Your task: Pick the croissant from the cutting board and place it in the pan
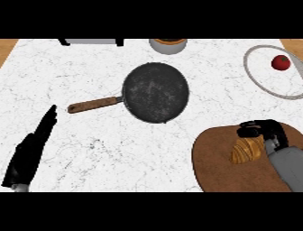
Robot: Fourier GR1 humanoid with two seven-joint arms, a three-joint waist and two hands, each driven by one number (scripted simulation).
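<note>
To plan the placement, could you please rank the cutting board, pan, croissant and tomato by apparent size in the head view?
1. Cutting board, though partly cut off by the view's edge.
2. Pan.
3. Croissant.
4. Tomato, which looks smallest but sits farther from the camera.

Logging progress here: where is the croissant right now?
In the head view the croissant lies on the cutting board at lower right, close beside the right hand, not in the pan.

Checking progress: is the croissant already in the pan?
No, the croissant lies on the cutting board by the right hand, well apart from the pan.
</note>
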